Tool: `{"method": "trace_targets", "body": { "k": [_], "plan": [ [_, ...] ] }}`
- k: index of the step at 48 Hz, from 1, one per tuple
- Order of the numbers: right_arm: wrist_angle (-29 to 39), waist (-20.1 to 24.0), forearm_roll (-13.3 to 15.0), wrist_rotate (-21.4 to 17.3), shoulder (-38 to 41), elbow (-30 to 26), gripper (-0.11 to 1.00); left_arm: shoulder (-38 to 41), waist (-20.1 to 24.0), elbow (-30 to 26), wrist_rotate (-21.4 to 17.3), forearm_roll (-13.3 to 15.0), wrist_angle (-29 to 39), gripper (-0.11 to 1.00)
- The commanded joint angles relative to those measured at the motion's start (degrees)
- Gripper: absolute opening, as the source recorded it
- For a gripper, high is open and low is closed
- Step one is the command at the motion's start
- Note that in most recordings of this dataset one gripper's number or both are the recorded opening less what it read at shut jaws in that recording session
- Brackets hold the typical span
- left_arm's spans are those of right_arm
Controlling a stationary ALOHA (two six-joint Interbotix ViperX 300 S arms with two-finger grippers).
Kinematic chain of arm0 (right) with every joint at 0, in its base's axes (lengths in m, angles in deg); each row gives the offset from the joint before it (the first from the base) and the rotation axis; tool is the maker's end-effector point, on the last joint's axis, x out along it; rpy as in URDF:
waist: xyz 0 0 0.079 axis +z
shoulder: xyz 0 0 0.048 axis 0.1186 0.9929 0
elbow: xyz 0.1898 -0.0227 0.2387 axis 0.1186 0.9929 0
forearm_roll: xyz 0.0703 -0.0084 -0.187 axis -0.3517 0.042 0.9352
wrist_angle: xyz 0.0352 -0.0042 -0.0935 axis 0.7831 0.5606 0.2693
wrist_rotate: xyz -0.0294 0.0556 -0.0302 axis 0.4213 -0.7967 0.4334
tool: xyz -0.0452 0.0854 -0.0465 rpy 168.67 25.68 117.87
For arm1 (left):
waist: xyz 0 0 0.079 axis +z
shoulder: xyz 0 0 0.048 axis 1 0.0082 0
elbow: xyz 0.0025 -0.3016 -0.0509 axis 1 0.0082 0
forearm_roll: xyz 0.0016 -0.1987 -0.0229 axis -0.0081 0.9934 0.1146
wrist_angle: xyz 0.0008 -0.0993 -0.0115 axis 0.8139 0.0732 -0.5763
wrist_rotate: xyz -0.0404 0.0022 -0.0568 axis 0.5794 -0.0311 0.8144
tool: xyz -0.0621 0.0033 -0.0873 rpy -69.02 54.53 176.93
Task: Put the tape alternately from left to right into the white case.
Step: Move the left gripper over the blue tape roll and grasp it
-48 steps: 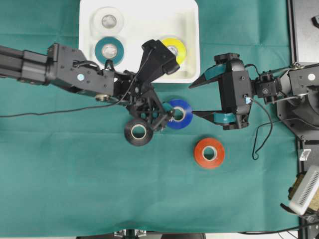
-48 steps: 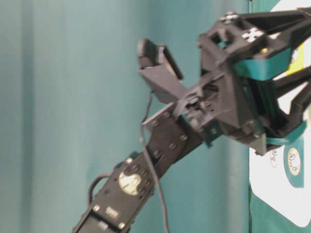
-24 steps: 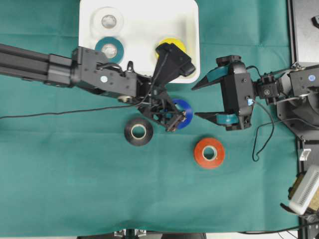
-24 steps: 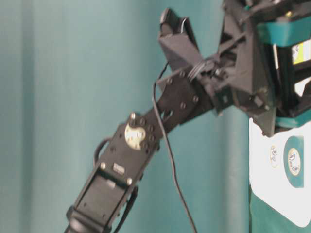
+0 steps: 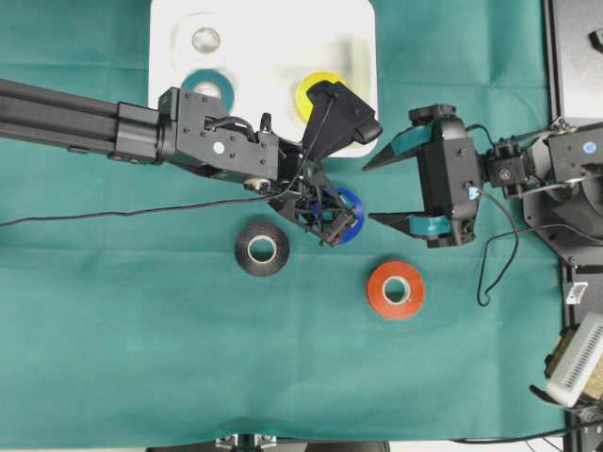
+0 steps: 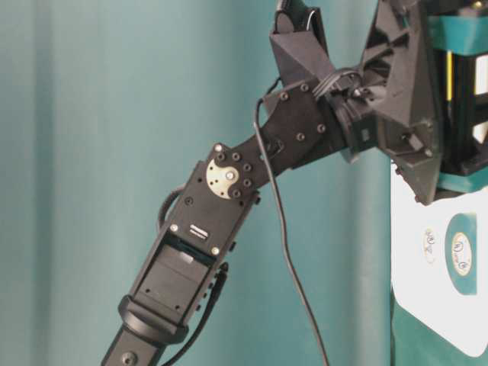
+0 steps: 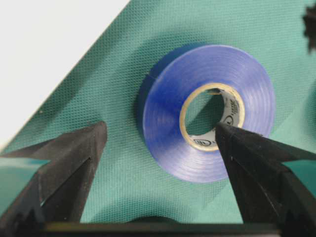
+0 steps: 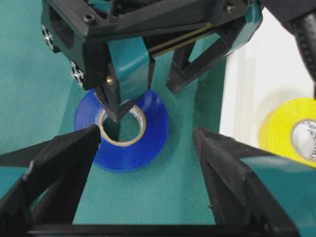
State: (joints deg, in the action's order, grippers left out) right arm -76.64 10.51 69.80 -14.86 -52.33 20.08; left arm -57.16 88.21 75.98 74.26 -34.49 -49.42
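The blue tape (image 7: 207,111) lies flat on the green cloth below the white case (image 5: 264,122). My left gripper (image 7: 160,143) is down over it, open. One finger (image 7: 252,163) stands in the roll's core; the other (image 7: 74,163) is outside the roll, apart from it. In the overhead view the left gripper (image 5: 325,215) covers much of the blue tape (image 5: 350,205). My right gripper (image 5: 367,191) hangs open just right of it, holding nothing. White tape (image 5: 205,40), teal tape (image 5: 209,87) and yellow tape (image 5: 316,92) lie in the case. Black tape (image 5: 262,250) and red tape (image 5: 396,290) lie on the cloth.
The left arm reaches across from the left edge, over the case's front rim. Black equipment (image 5: 575,56) stands at the right edge of the cloth. In the right wrist view the yellow tape (image 8: 289,133) shows inside the case's wall (image 8: 232,98).
My left gripper has moved slightly right and come down over the blue tape, and lowered one finger into its core. The right gripper has hardly moved.
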Motion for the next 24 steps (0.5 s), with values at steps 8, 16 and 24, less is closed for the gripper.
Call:
{"method": "trace_targets", "body": {
  "k": [8, 16, 24],
  "plan": [
    [-0.6, 0.2, 0.2, 0.0, -0.6, -0.4, 0.8, -1.3, 0.6, -1.8, 0.6, -0.2, -0.2, 0.19],
    [-0.5, 0.3, 0.2, 0.0, -0.6, -0.4, 0.8, -1.3, 0.6, -1.7, 0.3, -0.2, -0.2, -0.03],
    [-0.5, 0.2, 0.2, 0.0, -0.6, -0.4, 0.8, -1.6, 0.7, -1.6, -0.2, -0.2, -0.2, -0.03]
  ]
}}
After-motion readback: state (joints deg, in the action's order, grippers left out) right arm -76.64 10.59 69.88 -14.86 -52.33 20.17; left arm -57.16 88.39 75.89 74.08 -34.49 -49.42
